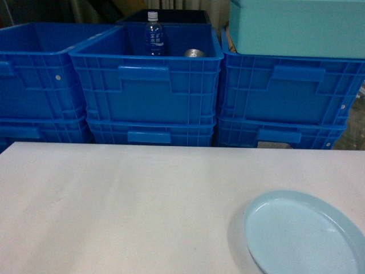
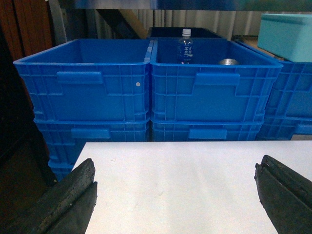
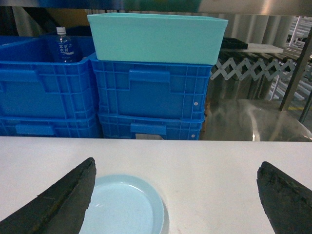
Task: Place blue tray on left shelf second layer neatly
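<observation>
White desk [image 1: 114,211], one blue tray [image 1: 302,234] lying flat, six blue crates [image 1: 145,80] behind, left claw [image 2: 175,195] and right claw [image 3: 175,200] both apart, empty.

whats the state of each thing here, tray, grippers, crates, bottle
blue tray: flat on the white table, not held
left gripper: open, empty
right gripper: open, above the tray
middle crate: open-topped, stacked, holds the bottle
water bottle: upright, capped
turquoise box: sitting on the right crates
</observation>
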Robot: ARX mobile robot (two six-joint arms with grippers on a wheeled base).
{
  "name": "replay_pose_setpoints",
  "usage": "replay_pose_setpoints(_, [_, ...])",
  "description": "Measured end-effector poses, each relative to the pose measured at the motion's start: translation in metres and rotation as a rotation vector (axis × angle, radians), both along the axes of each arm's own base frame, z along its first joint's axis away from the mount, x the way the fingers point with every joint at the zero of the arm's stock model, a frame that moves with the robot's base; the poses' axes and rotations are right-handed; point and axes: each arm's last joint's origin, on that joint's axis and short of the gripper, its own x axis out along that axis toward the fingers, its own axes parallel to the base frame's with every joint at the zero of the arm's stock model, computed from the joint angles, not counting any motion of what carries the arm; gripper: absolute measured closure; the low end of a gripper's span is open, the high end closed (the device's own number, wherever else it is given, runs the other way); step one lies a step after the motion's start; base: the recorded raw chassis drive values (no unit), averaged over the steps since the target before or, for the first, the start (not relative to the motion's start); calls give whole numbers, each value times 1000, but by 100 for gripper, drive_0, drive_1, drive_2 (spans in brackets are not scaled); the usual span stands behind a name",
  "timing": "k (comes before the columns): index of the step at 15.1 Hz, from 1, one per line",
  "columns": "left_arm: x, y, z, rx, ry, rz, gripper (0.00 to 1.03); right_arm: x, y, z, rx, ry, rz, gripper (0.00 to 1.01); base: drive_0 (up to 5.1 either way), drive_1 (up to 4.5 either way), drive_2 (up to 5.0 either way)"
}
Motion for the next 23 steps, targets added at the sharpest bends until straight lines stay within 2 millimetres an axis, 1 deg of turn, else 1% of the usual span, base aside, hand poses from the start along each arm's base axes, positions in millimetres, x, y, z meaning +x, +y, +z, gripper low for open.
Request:
replay_pose_setpoints(15, [0, 0, 0, 0, 0, 0, 5, 0, 0, 0, 0, 0, 0, 3, 0, 0, 0])
replay_pose_setpoints(17, [0, 0, 0, 0, 0, 0, 5, 3, 1, 3, 25, -21, 28, 3, 0, 0, 0])
replay_pose_setpoints(18, [0, 0, 0, 0, 0, 0, 5, 8, 0, 7, 62, -14, 52, 3, 0, 0, 0])
replay_pose_setpoints(19, [0, 0, 0, 0, 0, 0, 5, 33, -2, 27, 209, 19, 127, 3, 0, 0, 0])
replay_pose_setpoints(20, [0, 0, 0, 0, 0, 0, 5, 51, -4, 42, 282, 27, 173, 3, 0, 0, 0])
replay_pose_setpoints(21, [0, 0, 0, 0, 0, 0, 5, 75, -6, 56, 383, 89, 221, 3, 0, 0, 0])
replay_pose_setpoints(22, [0, 0, 0, 0, 0, -1, 5, 97, -10, 57, 481, 172, 242, 3, 0, 0, 0])
replay_pose_setpoints(23, [0, 0, 0, 0, 1, 0, 5, 124, -13, 47, 592, 281, 252, 3, 0, 0, 0])
